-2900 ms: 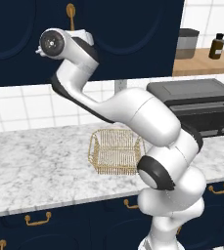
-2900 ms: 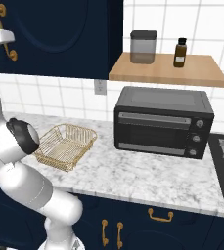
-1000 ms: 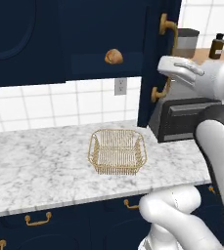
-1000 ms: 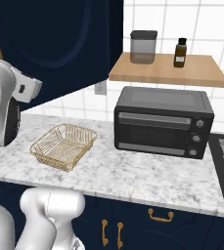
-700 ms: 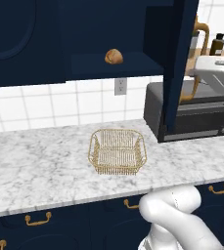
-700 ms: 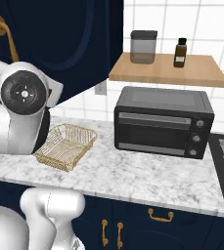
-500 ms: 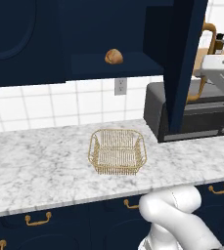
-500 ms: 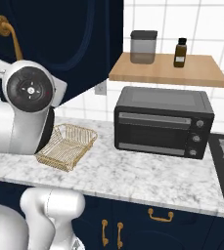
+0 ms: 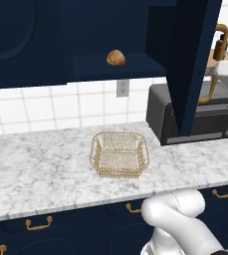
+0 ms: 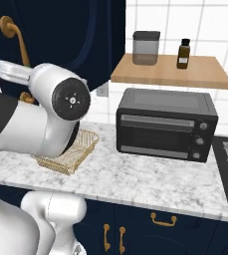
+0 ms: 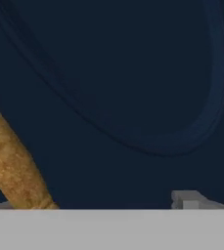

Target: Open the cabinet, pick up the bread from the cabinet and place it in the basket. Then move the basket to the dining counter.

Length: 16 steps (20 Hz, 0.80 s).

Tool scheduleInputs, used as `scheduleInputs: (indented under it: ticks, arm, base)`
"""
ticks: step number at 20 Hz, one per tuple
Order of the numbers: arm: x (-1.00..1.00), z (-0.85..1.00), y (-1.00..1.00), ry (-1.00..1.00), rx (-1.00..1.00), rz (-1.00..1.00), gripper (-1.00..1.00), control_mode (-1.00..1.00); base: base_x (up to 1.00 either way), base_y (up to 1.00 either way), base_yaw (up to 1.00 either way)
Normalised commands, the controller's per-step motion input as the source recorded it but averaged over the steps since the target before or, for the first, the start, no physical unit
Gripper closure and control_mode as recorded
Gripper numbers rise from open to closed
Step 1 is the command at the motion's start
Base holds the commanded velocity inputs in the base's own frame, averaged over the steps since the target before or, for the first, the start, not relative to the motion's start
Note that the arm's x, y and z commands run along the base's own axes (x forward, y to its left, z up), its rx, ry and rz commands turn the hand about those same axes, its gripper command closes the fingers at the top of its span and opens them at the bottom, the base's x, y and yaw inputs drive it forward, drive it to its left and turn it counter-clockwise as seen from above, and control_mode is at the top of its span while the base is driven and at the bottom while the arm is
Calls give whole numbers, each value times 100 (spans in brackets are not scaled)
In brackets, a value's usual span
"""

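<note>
bread [image 9: 116,58], a small round tan-brown lump, sits on the shelf inside the tall dark navy cabinet [image 9: 190,60], and there is just one of it. the right door stands swung wide open, so the way in looks clear. the tool sits right at that door, and the hand view looks straight at the door's arched panel, with the long brass handle [image 11: 11,161] just beside it on one side. a small grey finger tip [image 11: 186,199] shows far off on the other side, so the fingers look spread apart and are not squeezing the handle. nothing is held.

the opening part looks done. i think the next good move is to pull the tool back off the handle without bumping the door, then swing it over to the shelf, which is well away from the tool, past the door's edge. it should come at the bread from the front, with fingers wide, and close softly, because the lump is small and round and could roll.

one shallow gold wire basket [image 9: 119,154] waits on the white marble table [image 9: 31,169], below the bread and well apart from the tool. it has nothing in it. one dark toaster oven [image 10: 166,123] stands on the same table, close under the tool. i count two doors on the cabinet, one open and one shut.
</note>
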Motion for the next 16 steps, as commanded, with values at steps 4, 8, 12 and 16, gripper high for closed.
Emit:
scheduleInputs:
  ticks: [4,8,12,16]
  arm:
    - [-49,16,-11,-22,-27,3,-100,-100]
    - [-73,37,-9,-2,-31,-1,-100,-100]
    - [-66,6,11,18,-34,-34,-100,-100]
    - [-93,8,0,8,-27,-36,-100,-100]
  base:
    - [0,0,0]
    - [0,0,0]
    - [0,0,0]
    - [0,0,0]
